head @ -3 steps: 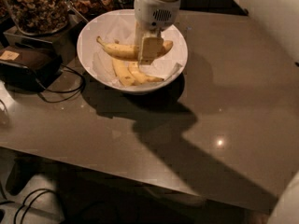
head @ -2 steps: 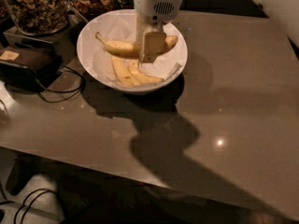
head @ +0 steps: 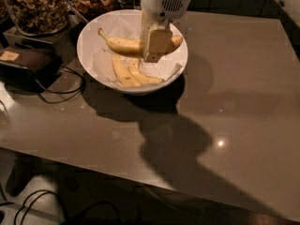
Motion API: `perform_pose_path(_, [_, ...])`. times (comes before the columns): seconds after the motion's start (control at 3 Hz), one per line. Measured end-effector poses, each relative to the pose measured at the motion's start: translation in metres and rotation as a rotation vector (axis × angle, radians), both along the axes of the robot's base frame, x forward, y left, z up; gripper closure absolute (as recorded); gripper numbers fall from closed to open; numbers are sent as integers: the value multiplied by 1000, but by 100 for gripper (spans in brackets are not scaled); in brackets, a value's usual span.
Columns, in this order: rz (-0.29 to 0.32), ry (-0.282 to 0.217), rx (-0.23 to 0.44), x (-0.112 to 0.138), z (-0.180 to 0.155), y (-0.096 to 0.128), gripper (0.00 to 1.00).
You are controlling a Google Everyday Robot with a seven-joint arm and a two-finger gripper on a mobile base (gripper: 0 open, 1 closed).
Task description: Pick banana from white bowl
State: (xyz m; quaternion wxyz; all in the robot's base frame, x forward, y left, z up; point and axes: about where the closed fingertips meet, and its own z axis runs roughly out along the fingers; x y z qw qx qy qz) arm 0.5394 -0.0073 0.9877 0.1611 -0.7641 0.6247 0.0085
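The white bowl (head: 85, 45) stands at the back left of the grey table, lined with crumpled white paper. My gripper (head: 155, 49) reaches down into it from above. Its fingers are shut across the middle of the banana (head: 120, 45), the long plump one with brown speckles. The banana lies crosswise, stem end to the left, a little above the two shorter, slimmer bananas (head: 123, 72) that lie on the paper. The front finger (head: 156, 42) hides the banana's middle.
Two glass jars of nuts (head: 35, 8) (head: 93, 1) stand behind the bowl at the left. A black device (head: 26, 64) with cables (head: 61, 90) sits left of the bowl. The grey table (head: 234, 78) stretches to the right and front.
The banana has risen slightly in the gripper, both its ends now higher over the bowl. The two slimmer bananas have stayed put.
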Motion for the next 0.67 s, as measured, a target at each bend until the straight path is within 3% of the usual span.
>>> perform_pose_path(0.67, [-80,54,51,-38,-1,-33,100])
